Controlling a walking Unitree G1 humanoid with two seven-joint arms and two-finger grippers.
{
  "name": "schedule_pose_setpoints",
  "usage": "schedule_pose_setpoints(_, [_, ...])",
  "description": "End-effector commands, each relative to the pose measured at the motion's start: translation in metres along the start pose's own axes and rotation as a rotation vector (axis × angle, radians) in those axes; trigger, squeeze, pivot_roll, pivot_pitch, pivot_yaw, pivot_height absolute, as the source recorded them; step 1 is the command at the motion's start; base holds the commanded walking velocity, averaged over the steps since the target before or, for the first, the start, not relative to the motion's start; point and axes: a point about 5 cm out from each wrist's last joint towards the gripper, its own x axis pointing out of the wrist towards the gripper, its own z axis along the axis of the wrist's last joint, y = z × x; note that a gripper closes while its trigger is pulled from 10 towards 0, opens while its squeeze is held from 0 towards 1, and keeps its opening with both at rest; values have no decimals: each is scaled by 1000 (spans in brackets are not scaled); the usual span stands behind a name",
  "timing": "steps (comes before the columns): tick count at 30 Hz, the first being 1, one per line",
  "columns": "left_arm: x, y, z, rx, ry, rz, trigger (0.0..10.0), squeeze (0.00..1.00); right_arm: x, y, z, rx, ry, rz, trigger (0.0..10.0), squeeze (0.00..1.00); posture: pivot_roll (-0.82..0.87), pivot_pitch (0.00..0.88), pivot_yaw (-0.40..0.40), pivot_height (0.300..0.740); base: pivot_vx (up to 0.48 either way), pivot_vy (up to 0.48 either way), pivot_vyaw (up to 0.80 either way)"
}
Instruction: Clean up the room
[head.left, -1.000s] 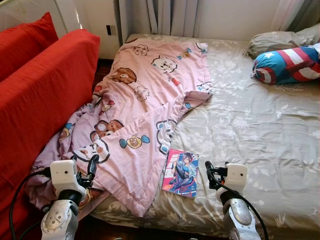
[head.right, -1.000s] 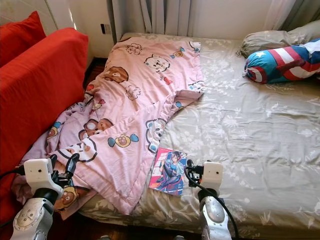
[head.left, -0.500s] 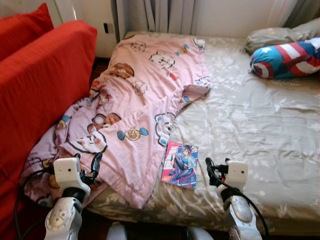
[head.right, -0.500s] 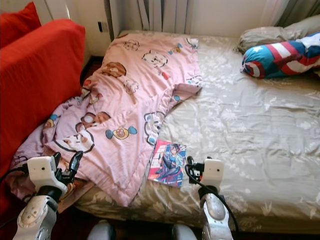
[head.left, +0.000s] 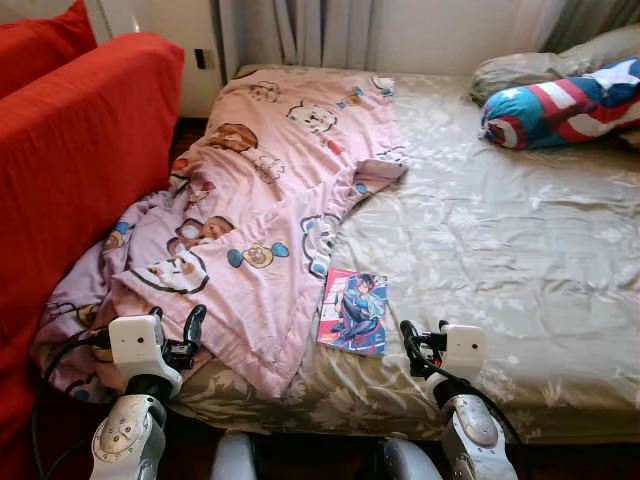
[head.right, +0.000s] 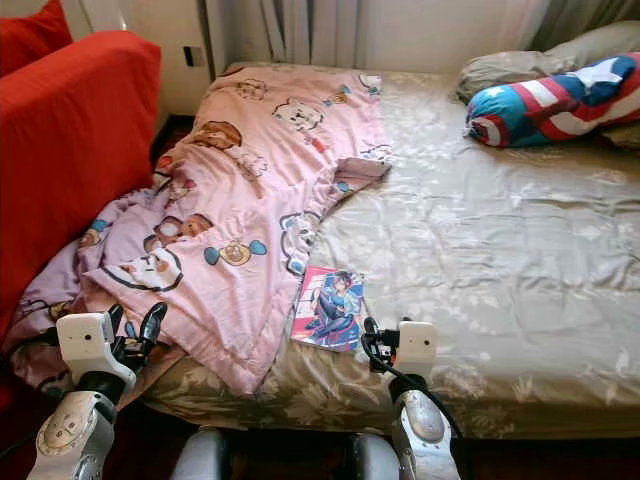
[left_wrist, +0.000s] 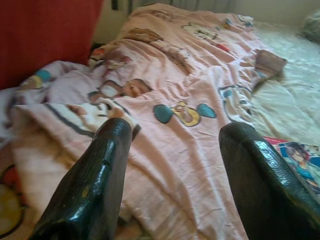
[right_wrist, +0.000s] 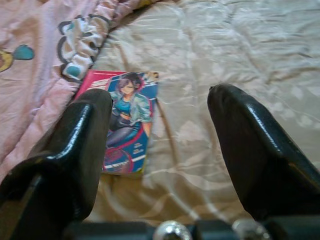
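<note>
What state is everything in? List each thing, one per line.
Pink blanket: crumpled, spilling off the bed's left edge.
Comic book: closed, flat on the sheet.
Bed sheet: wrinkled.
Striped pillow: lying at the headboard end.
Left claw: open, empty.
Right claw: open, empty.

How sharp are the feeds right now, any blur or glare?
Left eye view: slightly soft, bright light on the right side of the sheet; comic book cover is recognisable. Left wrist view: soft, pink blanket print smeared, highlights on the fingers. Right wrist view: slightly soft, the book still recognisable.
</note>
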Motion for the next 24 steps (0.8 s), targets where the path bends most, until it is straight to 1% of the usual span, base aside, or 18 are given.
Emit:
schedule_pose_setpoints(1, [0, -5, -5, -6, 29, -25, 10000, 0, -1, -1, -4, 6, 16, 0, 10000, 0, 116, 112, -42, 647, 0, 0, 0])
schedule_pose_setpoints(6, [0, -5, -5, -4, 28, -29, 10000, 0, -1, 1, -3, 9, 11, 8, 10000, 0, 118, 113, -42, 647, 0, 0, 0])
schedule_pose_setpoints(13, [0, -8, -4, -7, 26, -33, 10000, 0, 0, 4, -6, -5, 40, 22, 10000, 0, 119, 119, -44, 647, 0, 0, 0])
schedule_pose_setpoints(17, [1, -9, -4, -7, 27, -34, 10000, 0, -1, 4, -4, 8, 20, 27, 10000, 0, 120, 125, -46, 643, 0, 0, 0])
schedule_pose_setpoints(24, [0, -10, -5, -4, 31, -43, 10000, 0, 0, 6, -5, 9, 26, 24, 10000, 0, 125, 135, -45, 643, 0, 0, 0])
